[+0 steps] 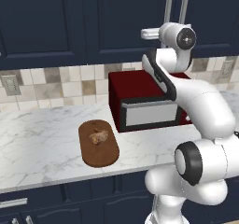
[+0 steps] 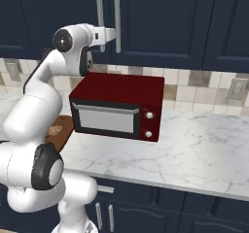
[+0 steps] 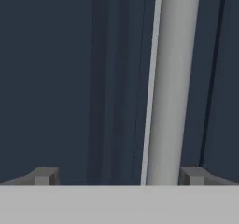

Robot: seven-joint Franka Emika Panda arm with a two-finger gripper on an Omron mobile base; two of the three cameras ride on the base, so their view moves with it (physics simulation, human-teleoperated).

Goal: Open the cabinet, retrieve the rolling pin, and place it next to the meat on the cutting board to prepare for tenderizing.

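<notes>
A: Where are we seeing the gripper (image 3: 119, 176) right now?

B: We're finding it at the upper centre of the left base frame, pressed up against the cabinet (image 1: 116, 17) doors. In the hand view its two fingertips (image 3: 44, 175) are standing wide apart at the bottom edge, holding nothing.

A: And the handle?

B: A silver bar handle (image 3: 170, 83) is running top to bottom, right of centre — we're seeing it between the tips, closer to the right one, though we can't tell if anything is touching. Both doors are sitting shut.

A: The rest?

B: The meat (image 1: 98, 136) is lying on the cutting board (image 1: 98, 144) at lower left of centre, beside the microwave (image 1: 144, 104) — well below the gripper.
</notes>
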